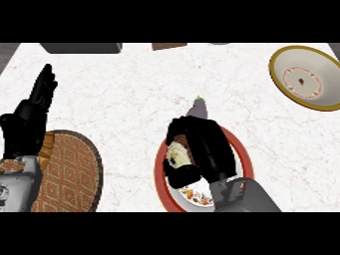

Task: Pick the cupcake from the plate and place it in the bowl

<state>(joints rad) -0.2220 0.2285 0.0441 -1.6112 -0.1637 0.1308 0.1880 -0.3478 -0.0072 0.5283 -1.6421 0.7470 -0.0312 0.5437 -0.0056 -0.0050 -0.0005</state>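
Note:
The cupcake point(177, 153) sits on a red-rimmed plate point(160, 172) with a flowered centre, at the lower middle of the head view. My right hand point(206, 147) lies over the plate, fingers and thumb curled round the cupcake, hiding most of it. The bowl point(333, 82), white with a gold rim and a patterned centre, stands at the upper right, well apart from the hand. My left hand point(31, 114) rests open at the left, fingers pointing up.
A round woven brown mat point(69, 172) lies under the left forearm. A small purple eggplant point(198, 107) lies just beyond the plate. A dark grey object point(81, 48) and a brown one point(167, 46) sit at the counter's far edge.

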